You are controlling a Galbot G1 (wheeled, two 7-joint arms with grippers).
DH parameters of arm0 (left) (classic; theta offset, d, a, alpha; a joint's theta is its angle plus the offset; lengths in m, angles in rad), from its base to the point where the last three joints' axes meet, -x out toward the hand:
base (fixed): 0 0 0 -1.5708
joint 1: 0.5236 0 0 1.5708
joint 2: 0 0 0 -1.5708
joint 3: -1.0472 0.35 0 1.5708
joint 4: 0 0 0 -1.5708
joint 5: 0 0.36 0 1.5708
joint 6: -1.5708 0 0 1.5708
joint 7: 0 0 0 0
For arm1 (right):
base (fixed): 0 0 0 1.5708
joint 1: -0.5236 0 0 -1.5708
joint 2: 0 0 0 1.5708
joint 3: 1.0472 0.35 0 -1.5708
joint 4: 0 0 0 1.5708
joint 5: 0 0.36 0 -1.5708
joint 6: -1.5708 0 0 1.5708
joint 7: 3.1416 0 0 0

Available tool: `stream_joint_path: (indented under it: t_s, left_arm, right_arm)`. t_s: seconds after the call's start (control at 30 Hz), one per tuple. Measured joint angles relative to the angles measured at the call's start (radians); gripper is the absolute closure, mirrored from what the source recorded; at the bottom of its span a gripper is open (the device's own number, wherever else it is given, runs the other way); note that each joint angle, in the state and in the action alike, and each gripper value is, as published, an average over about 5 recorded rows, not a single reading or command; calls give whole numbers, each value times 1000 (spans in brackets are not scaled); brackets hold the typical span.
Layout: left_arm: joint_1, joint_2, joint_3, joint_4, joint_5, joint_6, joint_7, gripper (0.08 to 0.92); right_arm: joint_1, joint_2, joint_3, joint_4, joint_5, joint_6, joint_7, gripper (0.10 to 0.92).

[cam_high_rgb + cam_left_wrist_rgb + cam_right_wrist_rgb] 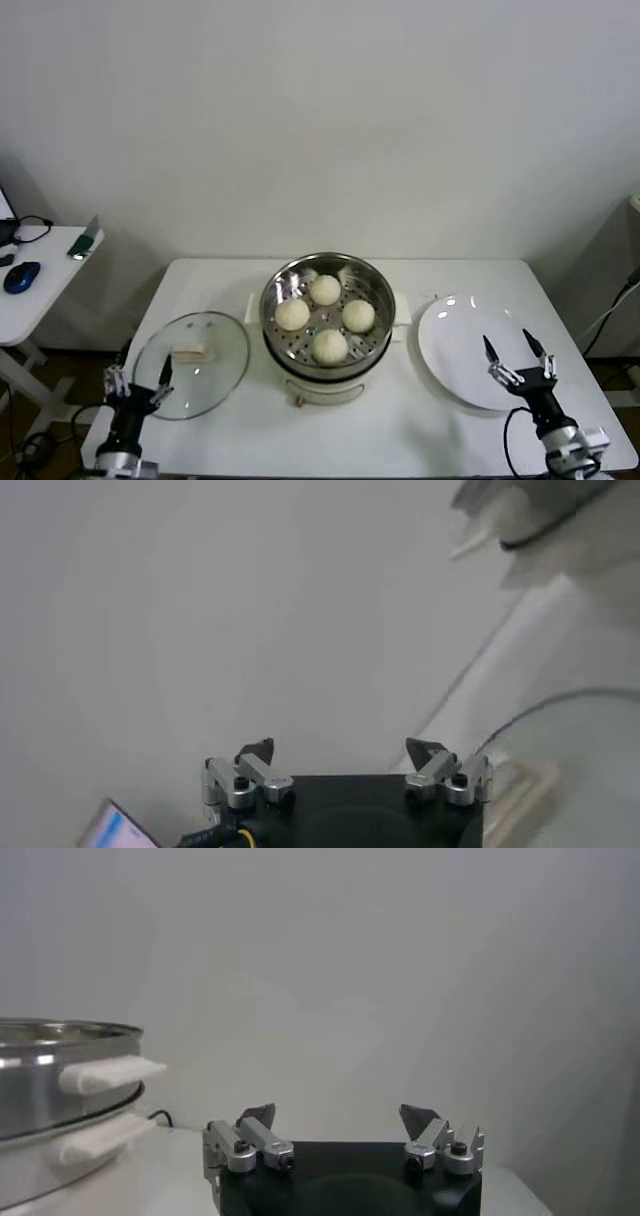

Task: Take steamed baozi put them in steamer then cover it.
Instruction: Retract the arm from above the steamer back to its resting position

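At the lower left of the head view, left gripper [137,383] with jaws spread wide and empty, hovering at the near edge of the glass lid [191,363]. At the lower right, right gripper [519,358] likewise wide open, holding nothing, poised over the near side of the white plate [455,335], which shows no buns. Confirmed in both wrist views: fingers far apart, nothing between them.

In the middle of the frame, steamer [328,318] on its white base, all four steamed baozi [325,290] seated inside on the perforated floor, set in a diamond, near one another but apart. Loading therefore appears finished.

Left of the steamer, lid lying flat on the table [400,430], just beside the pot, its pale handle facing up. Not yet on the steamer. Remaining, by this judgement: only the covering, probably a job for the left gripper, already closest to the lid.
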Motion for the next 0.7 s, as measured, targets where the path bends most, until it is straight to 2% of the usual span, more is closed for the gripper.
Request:
stream_joint_path:
  t_s: [0.37, 0.7]
  left_arm:
    - [-43, 2, 35, 105, 378, 71, -95, 177]
    - [-122, -7, 68, 236, 524, 108, -125, 177]
  right_arm:
    - [-37, 70, -5, -26, -43, 54, 7, 203]
    - [-63, 105, 0, -36, -61, 84, 8, 203]
